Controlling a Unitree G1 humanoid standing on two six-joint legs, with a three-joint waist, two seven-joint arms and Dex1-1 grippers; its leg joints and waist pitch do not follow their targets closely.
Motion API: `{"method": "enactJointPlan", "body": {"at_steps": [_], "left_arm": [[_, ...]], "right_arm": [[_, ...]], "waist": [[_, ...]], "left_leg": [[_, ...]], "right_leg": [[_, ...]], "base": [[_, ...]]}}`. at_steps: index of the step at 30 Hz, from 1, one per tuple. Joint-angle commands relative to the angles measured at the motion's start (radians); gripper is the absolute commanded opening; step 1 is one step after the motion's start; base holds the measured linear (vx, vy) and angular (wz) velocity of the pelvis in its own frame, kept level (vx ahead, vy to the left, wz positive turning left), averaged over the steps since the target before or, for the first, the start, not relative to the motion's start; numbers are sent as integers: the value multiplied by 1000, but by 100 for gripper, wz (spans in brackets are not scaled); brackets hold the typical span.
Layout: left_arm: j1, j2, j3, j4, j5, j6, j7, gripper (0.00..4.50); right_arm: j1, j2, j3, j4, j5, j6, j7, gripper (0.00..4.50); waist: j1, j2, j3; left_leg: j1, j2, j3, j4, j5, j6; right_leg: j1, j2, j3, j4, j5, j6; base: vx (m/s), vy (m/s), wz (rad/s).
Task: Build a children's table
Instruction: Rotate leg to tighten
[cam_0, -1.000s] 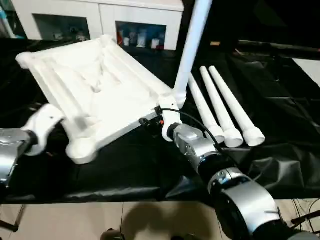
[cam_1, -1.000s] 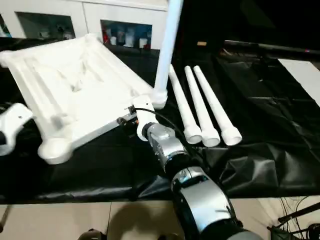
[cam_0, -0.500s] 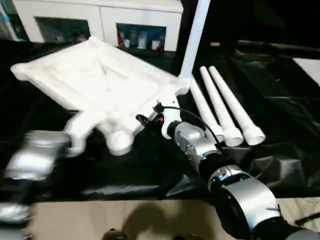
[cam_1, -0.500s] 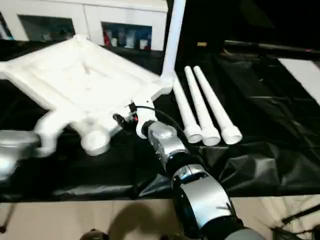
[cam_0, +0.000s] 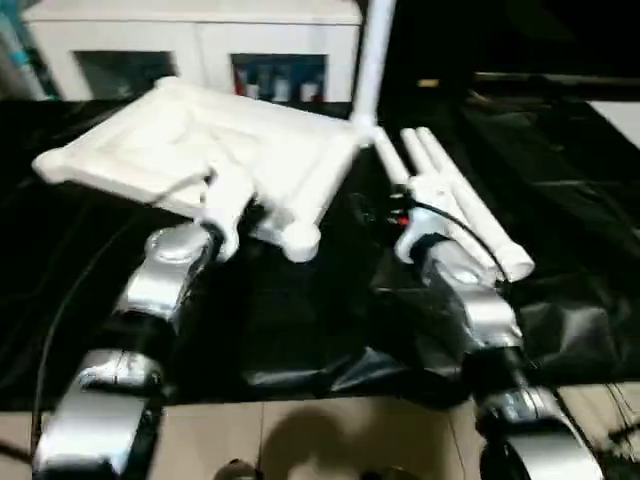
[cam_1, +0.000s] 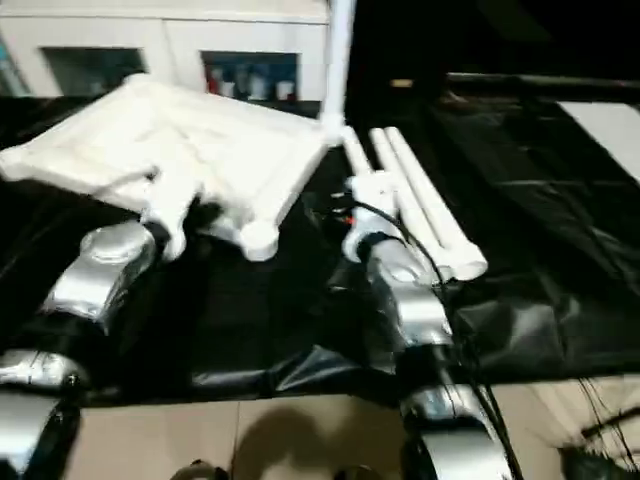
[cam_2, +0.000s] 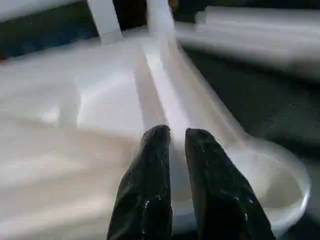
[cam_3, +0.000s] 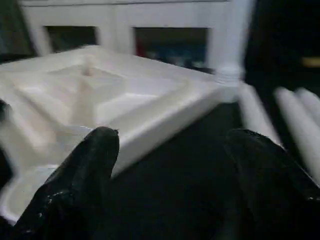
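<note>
Since the earlier frame, right gripper (cam_3: 170, 165) left the top's (cam_0: 200, 150) corner, wide open, empty, near three loose legs (cam_0: 455, 205) pointing away. Left gripper (cam_2: 172, 137) pinches the top's near rim. Top lies ribs-up on the black table (cam_0: 300, 320), long axis slanting left-right; one leg (cam_0: 375, 60) upright in far-right socket.

Upright leg (cam_0: 374, 60) cut off by top edge; cabinet contents (cam_0: 278, 78) blurred.

The children's table top (cam_0: 230, 150) is all white, as are its fitted leg (cam_0: 375, 50) and loose legs (cam_0: 455, 205). The desk (cam_0: 300, 320) wears glossy black cloth. Forearms (cam_0: 165, 275) are silver; fingers (cam_2: 150, 190) black.
</note>
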Motion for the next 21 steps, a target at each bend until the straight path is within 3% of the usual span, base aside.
{"method": "enactJointPlan", "body": {"at_steps": [1, 2, 3, 5, 6, 7, 8, 9, 10, 11, 13, 16, 19, 21], "left_arm": [[79, 11, 36, -137, -25, 49, 23, 77], [79, 11, 36, -137, -25, 49, 23, 77], [136, 14, 45, -248, -22, 91, 49, 77], [195, -7, 72, -374, -21, 173, 118, 77], [196, -8, 73, -377, -21, 174, 121, 77], [209, -35, 98, -405, -30, 165, 166, 77], [214, -58, 118, -416, -45, 156, 195, 77], [218, -75, 130, -423, -56, 148, 215, 77], [218, -86, 139, -422, -58, 136, 234, 77], [222, -107, 151, -426, -59, 120, 266, 77], [249, -143, 157, -463, -52, 103, 316, 77], [280, -151, 136, -523, -39, 109, 321, 77], [346, -178, 110, -601, -24, 143, 344, 77], [360, -177, 96, -603, -10, 140, 343, 77]], "right_arm": [[3, -7, -4, -56, -3, 58, -35, 378], [3, -7, -4, -56, -3, 58, -35, 378], [-9, -16, 0, -80, -25, 105, -58, 378], [-36, -28, -10, -118, -48, 171, -95, 378], [-36, -29, -10, -124, -51, 178, -98, 378], [-32, -32, -15, -166, -35, 218, -91, 378], [-25, -36, -15, -188, -21, 217, -72, 378], [-17, -40, -14, -206, -10, 217, -58, 378], [-8, -41, -11, -217, -15, 202, -59, 378], [11, -43, -3, -239, -25, 175, -60, 378], [74, -47, 25, -299, -53, 106, -65, 378], [119, -38, 31, -344, -39, 126, -66, 378], [209, 0, 52, -439, -10, 206, -78, 378], [218, 6, 58, -448, -11, 218, -81, 378]], "waist": [[1, -2, -89], [1, -2, -89], [-4, -1, -95], [-10, 3, -90], [-11, -2, -89], [-7, -8, -84], [-5, -8, -82], [-4, -19, -81], [0, -11, -81], [-1, -16, -81], [3, -16, -85], [-2, -17, -90], [-6, -22, -86], [-10, -22, -85]], "left_leg": [[-9, -8, 9, -65, -201, 9], [-9, -8, 9, -65, -201, 9], [-1, -4, 10, -59, -188, 12], [0, -3, 12, -60, -177, 22], [1, -6, 16, -58, -184, 26], [8, -10, 19, -59, -216, 25], [9, -8, 18, -60, -234, 22], [7, -8, 18, -61, -238, 23], [8, -8, 16, -62, -241, 20], [7, -8, 17, -62, -241, 22], [2, -3, 15, -62, -224, 14], [3, -8, 13, -64, -236, 13], [0, -4, 14, -66, -257, 22], [1, -7, 13, -67, -273, 22]], "right_leg": [[68, -60, 38, -77, -236, -166], [68, -60, 38, -77, -236, -166], [65, -58, 42, -70, -202, -169], [56, -51, 41, -70, -155, -179], [54, -48, 40, -73, -162, -177], [47, -46, 41, -83, -225, -160], [48, -49, 42, -85, -257, -148], [49, -50, 42, -88, -274, -139], [46, -52, 42, -89, -293, -125], [45, -50, 42, -91, -300, -117], [48, -52, 43, -88, -244, -103], [50, -47, 41, -86, -235, -101], [48, -47, 43, -90, -238, -99], [46, -45, 42, -94, -278, -89]], "base": [[0, 0, 0], [0, 0, 0], [0, 0, 0], [0, 0, 0], [0, 0, 0], [0, 0, 0], [0, 0, 0], [0, 0, 0], [0, 0, 0], [0, 0, 0], [0, 0, 0], [0, 0, 0], [0, 0, 0], [0, 0, 0]]}}
